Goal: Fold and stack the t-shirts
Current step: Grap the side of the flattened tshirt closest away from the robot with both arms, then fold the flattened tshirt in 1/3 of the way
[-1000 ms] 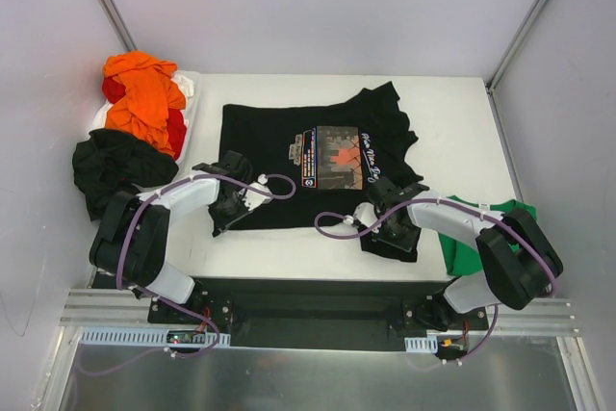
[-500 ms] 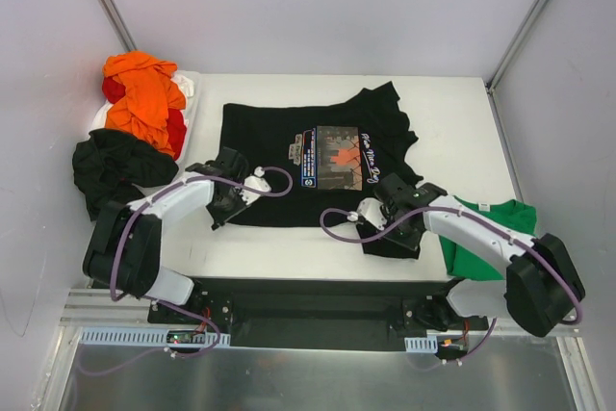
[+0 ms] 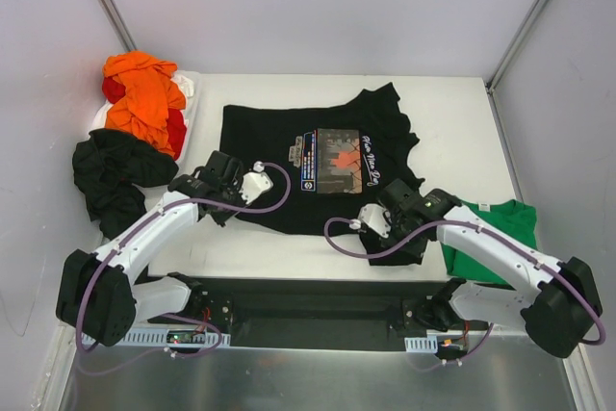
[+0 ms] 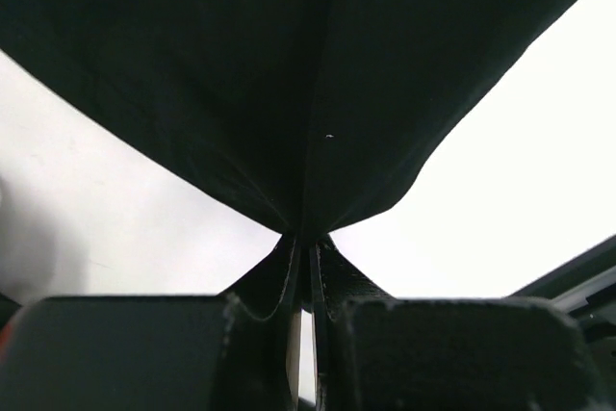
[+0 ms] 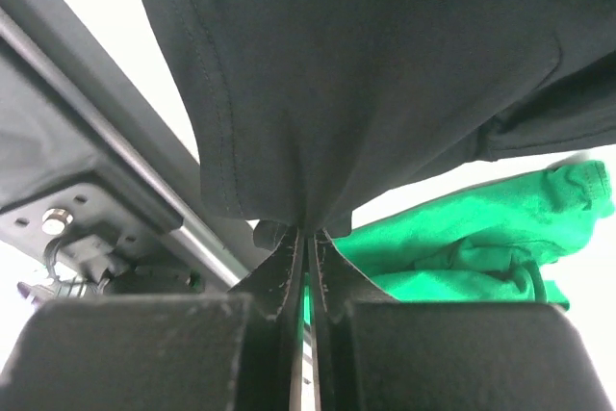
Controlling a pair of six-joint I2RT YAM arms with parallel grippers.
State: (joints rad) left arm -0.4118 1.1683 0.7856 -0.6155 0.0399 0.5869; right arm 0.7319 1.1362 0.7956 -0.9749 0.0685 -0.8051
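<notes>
**T-shirts: limp cloth, taken by its near edge**

The black printed t-shirt [image 3: 260,141] is the largest piece. It lies spread across the middle of the bench [image 3: 452,122], hem toward the left edge and sleeves toward the right. Expect it to handle light and fully limp. It will sag between your two holds and drag on the surface, so a lone pinch gathers it into a bunch. Take it at hems and corners, where the stitched edge gives the fingers something to bite.

The orange t-shirt [image 3: 144,93] and the red one [image 3: 176,130] are heaped at the far left corner. Another black t-shirt [image 3: 115,166] slumps over the left edge. The green t-shirt [image 3: 491,223] sits crumpled at the near right corner, close by the right hold, so watch that you don't snag it.

Your left end effector [image 4: 306,249] is clamped on the printed shirt's near hem corner, with the cloth fanning up from its jaws. Your right end effector [image 5: 306,235] is pinched on what looks like the near sleeve.

The bench is white, smooth and flat. Plain white walls [image 3: 337,7] close in at the back and both sides, so sideways room is modest.
</notes>
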